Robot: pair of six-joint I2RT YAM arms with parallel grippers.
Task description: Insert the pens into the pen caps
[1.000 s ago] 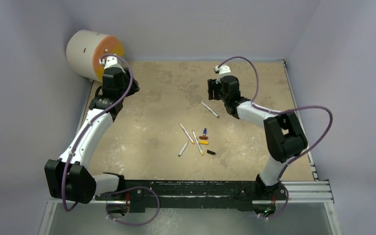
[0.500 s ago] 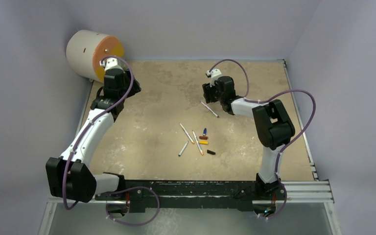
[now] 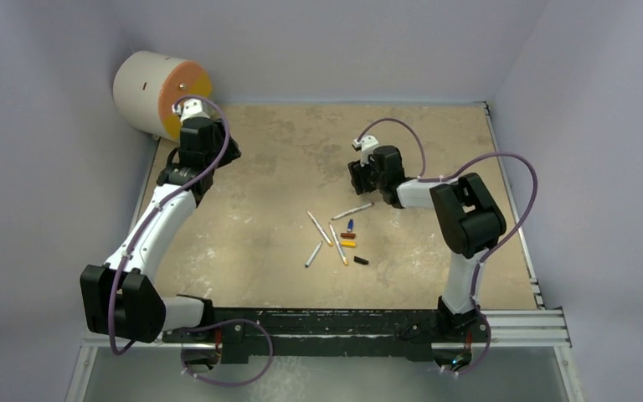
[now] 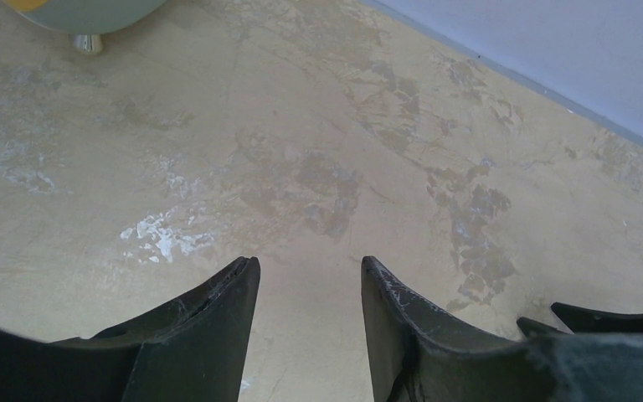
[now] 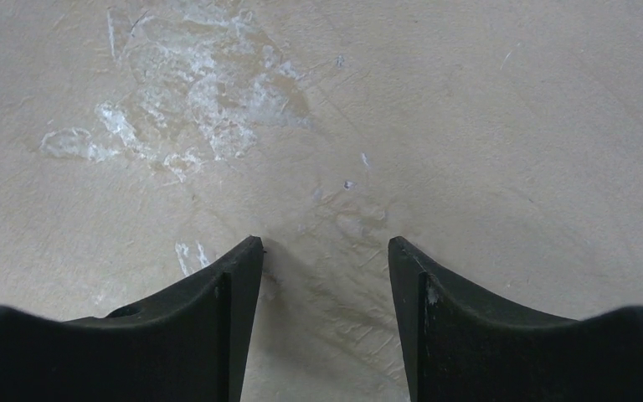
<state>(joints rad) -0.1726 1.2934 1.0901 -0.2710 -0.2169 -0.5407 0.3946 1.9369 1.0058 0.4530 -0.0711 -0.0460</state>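
Note:
Several thin white pens lie mid-table in the top view: one (image 3: 352,211) nearly crosswise just below my right gripper, and three more (image 3: 319,227), (image 3: 337,244), (image 3: 313,255) to its lower left. Beside them sit the pen caps: blue (image 3: 350,224), red-brown (image 3: 348,236), yellow (image 3: 348,244) and black (image 3: 361,260). My right gripper (image 3: 360,177) (image 5: 325,243) hangs open low over bare table, just above the pens. Far to the left my left gripper (image 3: 209,151) (image 4: 310,264) is also open over bare table. Neither wrist view shows a pen or cap.
A beige cylinder with an orange face (image 3: 159,92) lies at the back left corner, close behind my left gripper; its edge shows in the left wrist view (image 4: 84,12). Lavender walls enclose the table (image 3: 285,151) on three sides.
The right gripper moved toward the near left. The pen below it shifted nearer to the other pens and turned almost crosswise. The left jaws widened; that arm barely moved.

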